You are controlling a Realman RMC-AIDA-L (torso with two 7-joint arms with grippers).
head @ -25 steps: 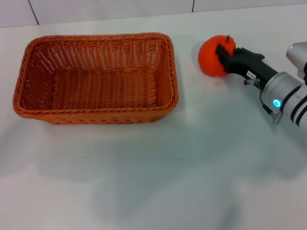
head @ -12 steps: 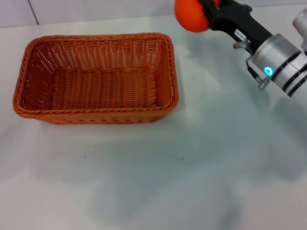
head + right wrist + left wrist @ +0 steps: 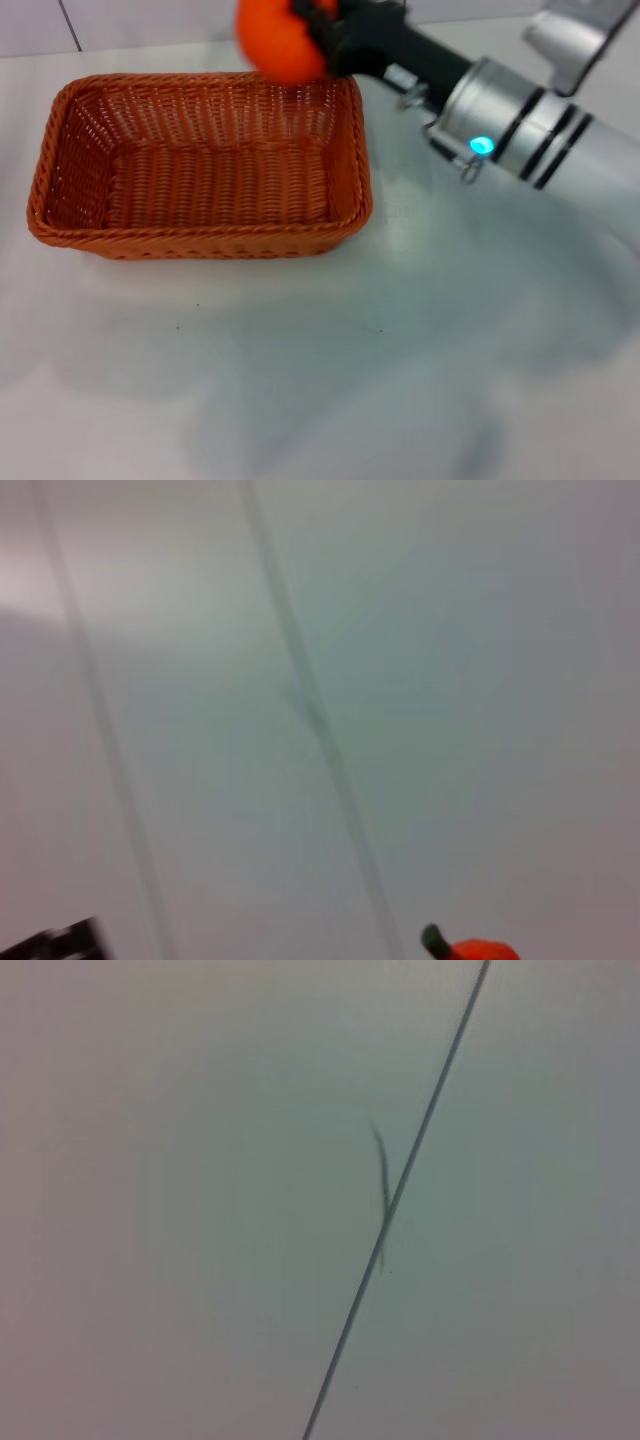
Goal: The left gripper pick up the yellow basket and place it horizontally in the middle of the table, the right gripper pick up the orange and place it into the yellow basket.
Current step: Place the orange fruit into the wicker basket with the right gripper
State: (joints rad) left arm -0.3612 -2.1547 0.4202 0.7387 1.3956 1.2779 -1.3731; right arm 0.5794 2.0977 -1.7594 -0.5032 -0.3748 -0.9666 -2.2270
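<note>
The basket point(image 3: 200, 165), a large orange-brown wicker rectangle, lies flat and lengthwise on the white table point(image 3: 320, 380) at the left of the head view. My right gripper point(image 3: 322, 33) is shut on the orange point(image 3: 278, 40) and holds it in the air above the basket's far right rim. The top of the orange with its green stem also shows in the right wrist view point(image 3: 478, 949). My left gripper is out of view; the left wrist view shows only a pale surface with a dark seam.
The right arm's silver wrist point(image 3: 520, 125) with its blue light reaches in from the right above the table. A pale wall with dark seams point(image 3: 70, 25) runs behind the table.
My right gripper has lifted the orange off the table and carried it left, from beside the basket to above its far right rim. The basket has not moved.
</note>
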